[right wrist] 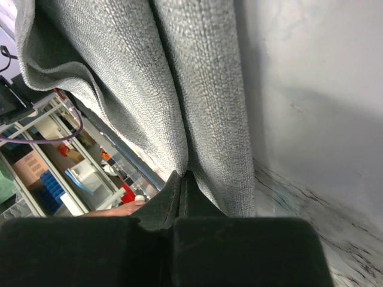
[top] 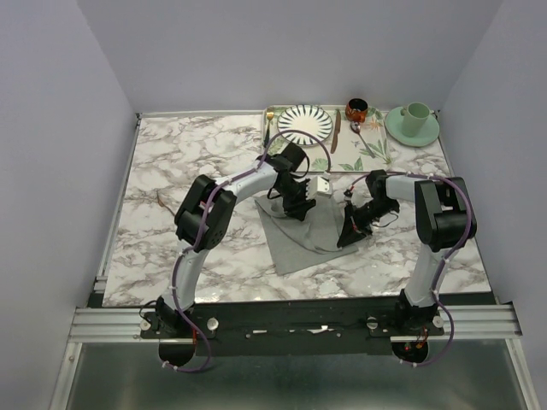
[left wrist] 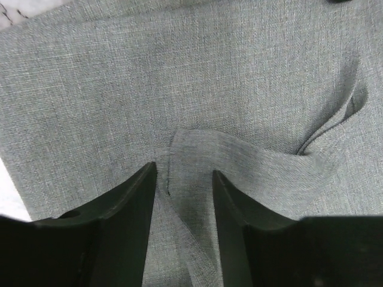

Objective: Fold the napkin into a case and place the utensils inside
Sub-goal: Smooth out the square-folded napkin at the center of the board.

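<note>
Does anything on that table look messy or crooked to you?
Yes, the grey napkin. It lies crooked on the marble table and is rumpled. A loose ridge of cloth stands up between the open fingers of the left pincer, while the right pincer, shut, pinches the other edge up off the surface.

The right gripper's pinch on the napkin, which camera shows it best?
Right wrist: close up, the right gripper is shut on the napkin. The top view shows it small at the napkin's right edge; left wrist shows only the napkin.
</note>
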You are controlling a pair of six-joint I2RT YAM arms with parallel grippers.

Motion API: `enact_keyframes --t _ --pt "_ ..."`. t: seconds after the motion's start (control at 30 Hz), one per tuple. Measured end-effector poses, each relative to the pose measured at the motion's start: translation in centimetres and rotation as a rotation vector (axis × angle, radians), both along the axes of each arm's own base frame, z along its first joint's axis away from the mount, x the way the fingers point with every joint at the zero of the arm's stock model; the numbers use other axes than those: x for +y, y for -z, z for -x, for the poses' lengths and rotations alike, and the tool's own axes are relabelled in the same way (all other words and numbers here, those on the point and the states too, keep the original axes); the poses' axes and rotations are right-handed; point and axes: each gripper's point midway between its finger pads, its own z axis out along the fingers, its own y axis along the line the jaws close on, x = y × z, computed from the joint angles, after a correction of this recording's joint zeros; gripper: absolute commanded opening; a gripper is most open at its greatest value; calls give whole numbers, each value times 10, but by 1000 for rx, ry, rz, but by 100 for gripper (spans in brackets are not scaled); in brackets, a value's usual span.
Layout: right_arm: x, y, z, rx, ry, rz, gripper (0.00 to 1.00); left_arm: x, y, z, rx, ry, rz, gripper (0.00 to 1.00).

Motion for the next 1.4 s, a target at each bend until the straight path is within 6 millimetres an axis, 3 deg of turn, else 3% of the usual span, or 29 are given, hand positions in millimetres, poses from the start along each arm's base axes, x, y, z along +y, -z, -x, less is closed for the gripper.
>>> enact_keyframes --t 0.17,0.27,0.37,0.57,0.67,0.8,0.87,0.97,1.2,1.4 --pt "0 1 0 1 0 1 1 3 6 5 12 6 -26 21" --pt "0 1 0 4 0 1 1 4 7 9 11 25 -33 12" --pt "0 2 0 6 -1 5 1 14 7 21 6 49 -42 5" --pt "-2 4 -1 4 -3 19 1 48 -10 56 -30 127 -69 4" --pt "-3 4 -1 2 -4 23 1 71 -19 80 -52 182 -87 8" --pt "-3 4 -2 0 -4 26 1 97 -20 106 -62 240 -116 29" --pt "-3 4 -3 -3 -5 26 1 110 -18 115 -68 256 -129 46" --pt "-3 2 -6 -16 -9 25 1 123 -16 123 -75 253 -138 53" --pt "-4 2 -9 -28 -16 34 1 144 -12 132 -124 204 -129 59" --pt "-5 2 -8 -23 -18 38 1 136 -10 122 -187 134 -94 57"
